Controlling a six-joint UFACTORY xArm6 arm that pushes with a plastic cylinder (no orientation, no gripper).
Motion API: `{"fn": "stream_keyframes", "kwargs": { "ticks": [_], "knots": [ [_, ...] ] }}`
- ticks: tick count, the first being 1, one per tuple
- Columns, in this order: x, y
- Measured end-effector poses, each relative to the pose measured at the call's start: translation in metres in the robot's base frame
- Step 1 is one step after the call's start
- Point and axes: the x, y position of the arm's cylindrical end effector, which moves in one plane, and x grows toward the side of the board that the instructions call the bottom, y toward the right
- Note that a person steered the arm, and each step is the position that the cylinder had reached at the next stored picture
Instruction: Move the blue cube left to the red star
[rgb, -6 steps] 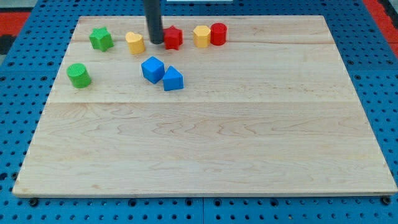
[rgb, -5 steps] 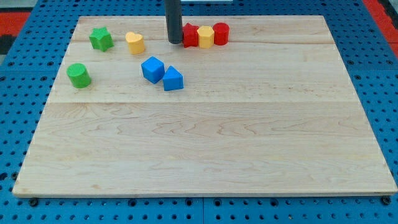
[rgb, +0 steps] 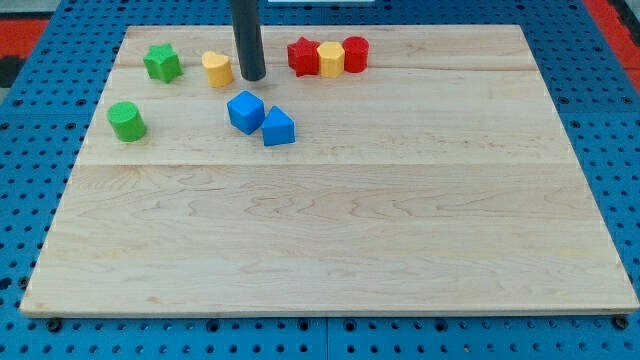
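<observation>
The blue cube (rgb: 245, 111) sits on the wooden board (rgb: 330, 220) at upper left of centre, touching a second blue block (rgb: 278, 127) at its lower right. The red star (rgb: 303, 55) lies near the view's top, pressed against a yellow block (rgb: 330, 58). My tip (rgb: 253, 76) stands just above the blue cube, between a yellow heart (rgb: 217, 68) and the red star, touching neither star nor cube.
A red cylinder (rgb: 354, 53) touches the yellow block's right side. A green star (rgb: 161, 62) lies at upper left and a green cylinder (rgb: 126, 120) below it. The board's top edge is close behind the row.
The red star was pushed right against the yellow block. My tip then moved back left and slightly down, away from the star, to above the blue cube.
</observation>
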Motion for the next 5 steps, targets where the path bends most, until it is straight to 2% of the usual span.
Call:
{"fn": "stream_keyframes", "kwargs": {
  "ticks": [1, 2, 3, 4, 5],
  "knots": [
    [0.018, -0.028],
    [0.044, 0.045],
    [0.066, 0.039],
    [0.036, 0.035],
    [0.031, 0.046]
  ]
}}
